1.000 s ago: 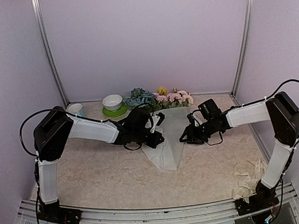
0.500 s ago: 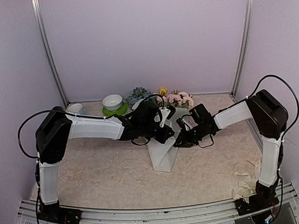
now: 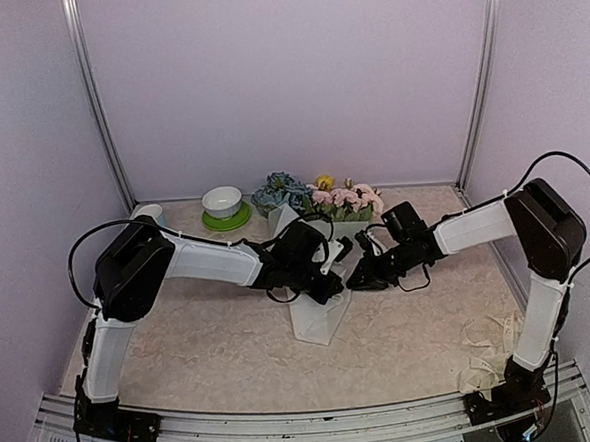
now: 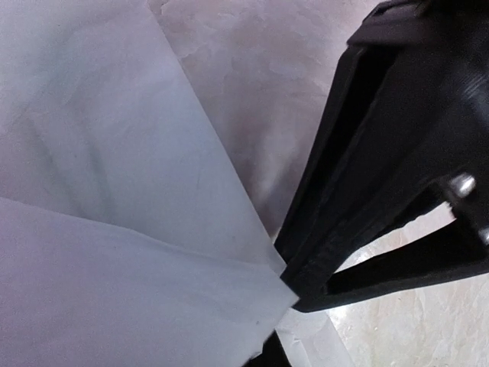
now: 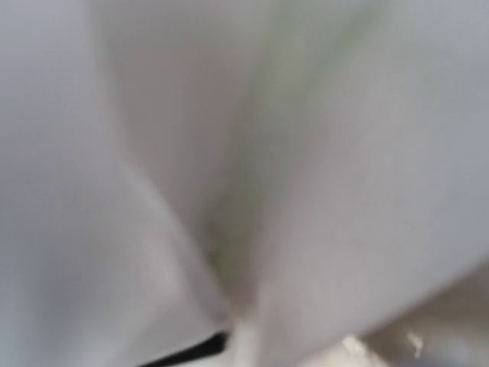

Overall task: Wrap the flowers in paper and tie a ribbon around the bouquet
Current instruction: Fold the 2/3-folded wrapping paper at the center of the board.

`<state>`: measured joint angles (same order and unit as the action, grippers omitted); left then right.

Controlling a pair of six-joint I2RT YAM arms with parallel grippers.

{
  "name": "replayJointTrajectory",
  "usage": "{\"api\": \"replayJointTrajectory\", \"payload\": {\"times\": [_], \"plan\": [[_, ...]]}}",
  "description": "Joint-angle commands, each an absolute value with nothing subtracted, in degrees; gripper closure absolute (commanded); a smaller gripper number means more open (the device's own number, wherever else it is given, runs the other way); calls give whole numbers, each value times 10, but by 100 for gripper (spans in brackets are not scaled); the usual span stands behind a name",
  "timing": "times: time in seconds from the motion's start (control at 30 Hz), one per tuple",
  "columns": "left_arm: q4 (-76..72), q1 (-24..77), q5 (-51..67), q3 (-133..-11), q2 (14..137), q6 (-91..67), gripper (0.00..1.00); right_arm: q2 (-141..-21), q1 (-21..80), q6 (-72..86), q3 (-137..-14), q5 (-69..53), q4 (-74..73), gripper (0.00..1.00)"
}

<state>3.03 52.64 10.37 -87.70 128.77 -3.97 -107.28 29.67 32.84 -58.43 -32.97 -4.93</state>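
The flowers [image 3: 318,194] lie at the back of the table, blue, yellow and pink heads in a row. Their stalks run under the white paper [image 3: 319,320], which is folded into a narrow cone pointing toward me. My left gripper [image 3: 331,279] is at the cone's left fold. In the left wrist view its black fingers [image 4: 321,252] are shut on a corner of the paper [image 4: 114,229]. My right gripper [image 3: 364,277] presses against the right fold. Blurred paper [image 5: 344,153] fills the right wrist view, so how its jaws stand is hidden. The ribbon [image 3: 484,355] lies crumpled at the front right.
A white bowl on a green plate [image 3: 222,203] and a small cup [image 3: 149,214] stand at the back left. Metal frame posts [image 3: 98,113] rise at both back corners. The right arm's base [image 3: 516,388] stands beside the ribbon.
Both grippers have moved in toward the middle. The paper has gone from a flat spread sheet to a narrow folded cone. The left arm has reached further right.
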Motion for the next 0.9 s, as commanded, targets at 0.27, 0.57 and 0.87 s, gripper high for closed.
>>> {"api": "replayJointTrajectory", "payload": {"times": [0.27,0.57,0.87], "plan": [[1,515,149,-848,1282,-49,100,-1014,280,288,-605,-363,-63,70],[0,512,158,-845,1279,-51,99,-1049,310,267,-640,-373,-20,51],[-10,512,166,-832,1268,-51,99,-1085,310,247,-657,-311,-31,65]]}}
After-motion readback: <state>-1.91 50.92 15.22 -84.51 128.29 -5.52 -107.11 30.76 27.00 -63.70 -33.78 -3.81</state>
